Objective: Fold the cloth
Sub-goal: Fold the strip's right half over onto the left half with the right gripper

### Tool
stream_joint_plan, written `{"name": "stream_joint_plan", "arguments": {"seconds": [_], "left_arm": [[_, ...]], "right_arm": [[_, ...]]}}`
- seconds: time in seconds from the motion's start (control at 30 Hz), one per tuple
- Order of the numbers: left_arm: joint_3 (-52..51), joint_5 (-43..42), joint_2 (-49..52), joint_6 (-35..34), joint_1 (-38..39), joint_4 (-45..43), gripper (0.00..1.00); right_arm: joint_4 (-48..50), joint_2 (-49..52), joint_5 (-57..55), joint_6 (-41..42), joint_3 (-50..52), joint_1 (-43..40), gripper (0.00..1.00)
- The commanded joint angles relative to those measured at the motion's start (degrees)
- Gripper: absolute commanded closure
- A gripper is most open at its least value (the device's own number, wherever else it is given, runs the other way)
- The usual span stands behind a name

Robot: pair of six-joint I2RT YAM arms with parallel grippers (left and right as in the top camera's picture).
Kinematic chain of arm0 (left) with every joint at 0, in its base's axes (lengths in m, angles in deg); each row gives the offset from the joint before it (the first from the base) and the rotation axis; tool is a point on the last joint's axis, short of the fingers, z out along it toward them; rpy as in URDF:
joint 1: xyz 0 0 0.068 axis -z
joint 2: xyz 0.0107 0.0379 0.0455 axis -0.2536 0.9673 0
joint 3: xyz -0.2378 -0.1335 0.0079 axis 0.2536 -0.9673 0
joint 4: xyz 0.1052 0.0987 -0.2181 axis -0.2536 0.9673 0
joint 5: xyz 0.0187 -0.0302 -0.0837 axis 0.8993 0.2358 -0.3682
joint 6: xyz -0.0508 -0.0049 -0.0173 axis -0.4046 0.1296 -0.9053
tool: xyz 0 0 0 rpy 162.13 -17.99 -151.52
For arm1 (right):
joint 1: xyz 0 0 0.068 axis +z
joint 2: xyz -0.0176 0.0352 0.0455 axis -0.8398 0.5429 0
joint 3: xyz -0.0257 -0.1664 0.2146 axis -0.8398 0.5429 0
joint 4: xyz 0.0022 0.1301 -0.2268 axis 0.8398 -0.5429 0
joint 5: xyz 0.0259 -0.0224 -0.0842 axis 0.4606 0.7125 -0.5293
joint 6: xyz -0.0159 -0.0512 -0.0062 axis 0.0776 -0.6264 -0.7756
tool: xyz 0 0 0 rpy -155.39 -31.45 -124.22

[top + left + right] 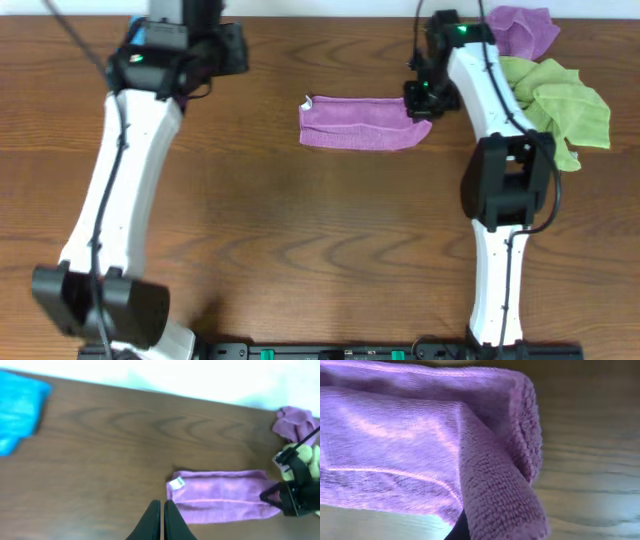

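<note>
The cloth (360,124) lies in the middle back of the table, folded into a long purple-magenta strip, with its white tag (307,101) at the left end. My right gripper (425,100) is over the strip's right end and is shut on a fold of the cloth (420,435). That fold rises up and covers most of the gripper in the right wrist view; only a dark finger (462,530) shows. My left gripper (161,510) is shut and empty. It hangs over bare wood to the left of the cloth (225,495), near the tag (176,483).
A bunched-up purple cloth (522,30) and a lime-green towel (560,105) lie at the back right, behind the right arm. A blue cloth (17,410) lies at the back left, near the table's far edge.
</note>
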Motion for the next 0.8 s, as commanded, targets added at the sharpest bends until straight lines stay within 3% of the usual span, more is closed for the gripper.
{"name": "stream_joint_plan", "arguments": {"seconds": [0.0, 0.2, 0.77], "left_arm": [[0.9, 5.3, -3.6, 0.1, -2.1, 3.2, 0.94], [0.9, 5.8, -6.5, 0.2, -4.1, 8.7, 0.94], [0.9, 5.8, -19.3, 0.2, -6.3, 9.4, 0.91]], "right_arm": [[-1.1, -2.3, -9.0, 1.6, -5.2, 3.6, 0.99], [-2.4, -2.3, -15.8, 1.5, -9.9, 8.9, 0.99], [2.5, -1.9, -16.2, 1.6, -9.7, 18.4, 0.99]]}}
